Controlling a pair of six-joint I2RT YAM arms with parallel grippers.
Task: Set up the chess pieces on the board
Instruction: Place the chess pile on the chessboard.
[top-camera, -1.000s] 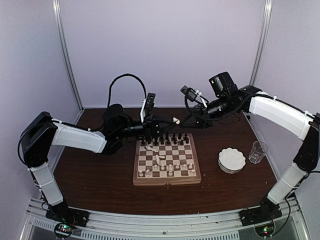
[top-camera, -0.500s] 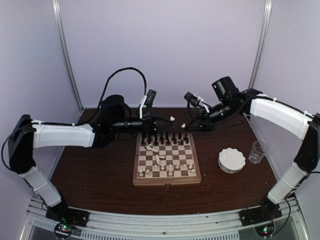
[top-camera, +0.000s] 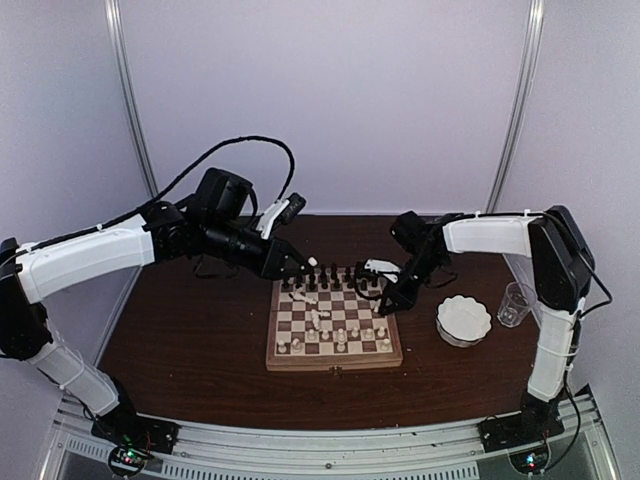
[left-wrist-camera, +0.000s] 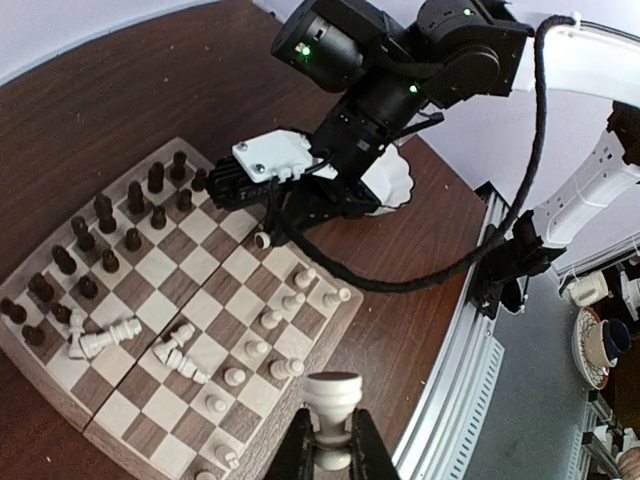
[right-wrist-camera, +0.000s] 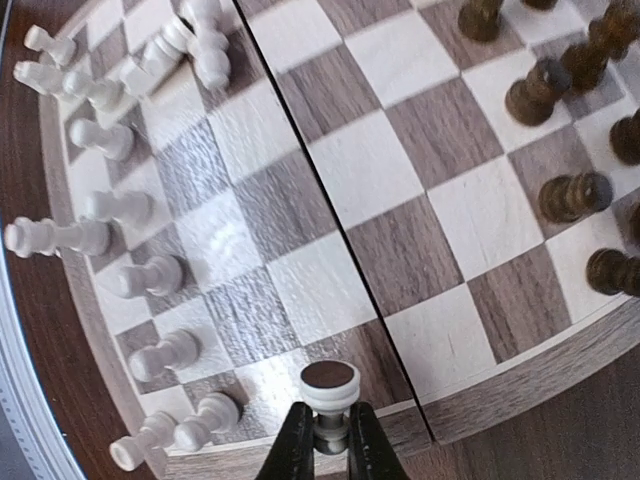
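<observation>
- Gripping one cream-white chessman each, two robot arms reach over the board (top-camera: 335, 362), a folding square of dark brown and cream checks in a thick light-brown wooden border, set at the middle of the table (top-camera: 180, 350).
- The left gripper (left-wrist-camera: 330, 452) is clamped tight on a cream piece (left-wrist-camera: 333, 398), held in the air over the far side of the board, toward its left corner.
- The right gripper (right-wrist-camera: 325, 435) is closed on a second cream piece (right-wrist-camera: 330, 385), whose dark round base faces the wrist camera. It hangs low over the board's right edge, just beside the centre seam (right-wrist-camera: 340, 230).
- Dark pieces (top-camera: 335, 278) stand in two rows along the far side.
- Cream pawns (top-camera: 340, 340) stand along the near side, while a few toppled cream pieces (top-camera: 318, 318) lie on the middle squares.
- A white scalloped bowl (top-camera: 464, 318) and a clear glass cup (top-camera: 515, 303) sit on the dark brown wood, right of the board.
- Pale lavender walls (top-camera: 330, 100) with aluminium posts (top-camera: 128, 110) enclose the table. A metal rail (top-camera: 330, 445) carries both arm bases at its near edge.
</observation>
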